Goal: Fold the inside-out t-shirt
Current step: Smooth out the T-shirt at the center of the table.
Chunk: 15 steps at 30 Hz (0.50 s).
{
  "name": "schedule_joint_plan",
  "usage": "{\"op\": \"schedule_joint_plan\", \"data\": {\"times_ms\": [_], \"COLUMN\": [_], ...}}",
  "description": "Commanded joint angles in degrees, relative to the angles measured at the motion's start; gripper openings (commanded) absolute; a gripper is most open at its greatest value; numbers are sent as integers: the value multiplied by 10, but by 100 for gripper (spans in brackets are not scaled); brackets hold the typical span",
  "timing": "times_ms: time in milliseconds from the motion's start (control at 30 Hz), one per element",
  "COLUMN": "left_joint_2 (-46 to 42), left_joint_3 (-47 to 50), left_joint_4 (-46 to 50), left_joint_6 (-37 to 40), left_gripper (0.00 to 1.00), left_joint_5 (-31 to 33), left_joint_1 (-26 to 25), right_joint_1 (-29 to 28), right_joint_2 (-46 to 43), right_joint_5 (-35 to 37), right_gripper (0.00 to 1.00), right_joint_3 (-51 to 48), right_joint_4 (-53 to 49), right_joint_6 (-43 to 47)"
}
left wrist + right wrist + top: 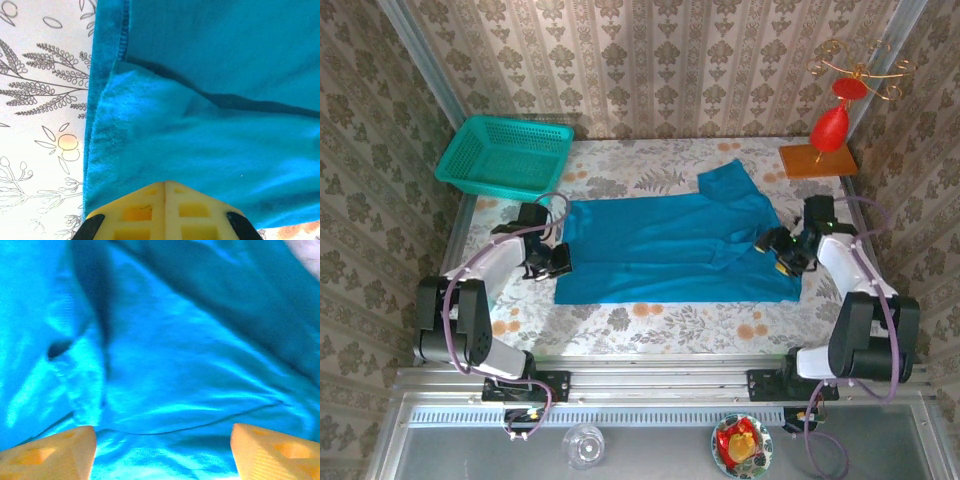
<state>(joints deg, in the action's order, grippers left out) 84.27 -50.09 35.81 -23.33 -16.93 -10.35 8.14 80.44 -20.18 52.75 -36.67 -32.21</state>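
Pressed together, my left jaws hover empty above the t-shirt (670, 250) at its edge nearest the basket (505, 155); my right jaws stand spread above the end farthest from that basket. It lies flat on the counter (670, 320). My thin pinch may slip, and closing the right may bunch loose folds.

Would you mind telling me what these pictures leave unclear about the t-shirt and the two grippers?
- Top view: the right gripper covers part of the t-shirt at its right end.
- Left wrist view: the left gripper is shut at the t-shirt's edge; how close its fingertips are to the cloth cannot be told.
- Right wrist view: the folds are blurred; which part of the t-shirt this is cannot be told.
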Motion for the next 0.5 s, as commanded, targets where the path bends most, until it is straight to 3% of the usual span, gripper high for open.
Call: {"op": "schedule_joint_plan", "data": {"times_ms": [0, 133, 233, 367, 467], "left_joint_2": [0, 3, -1, -9, -10], "left_joint_3": [-12, -10, -5, 1, 7], "left_joint_4": [20, 16, 15, 17, 15], "left_joint_6": [2, 0, 0, -1, -2], "left_gripper": [5, 5, 5, 5, 5], "left_joint_5": [-17, -16, -13, -6, -3], "left_joint_1": [-11, -21, -25, -24, -24], "right_joint_1": [-62, -151, -181, -197, -203], "right_joint_2": [67, 165, 232, 279, 297], "right_joint_5": [-2, 106, 172, 217, 203], "right_gripper": [60, 49, 42, 36, 34], "right_joint_3": [75, 201, 272, 308, 307], "right_joint_4": [-5, -76, -131, -155, -144], "right_joint_6": [9, 57, 75, 72, 68]}}
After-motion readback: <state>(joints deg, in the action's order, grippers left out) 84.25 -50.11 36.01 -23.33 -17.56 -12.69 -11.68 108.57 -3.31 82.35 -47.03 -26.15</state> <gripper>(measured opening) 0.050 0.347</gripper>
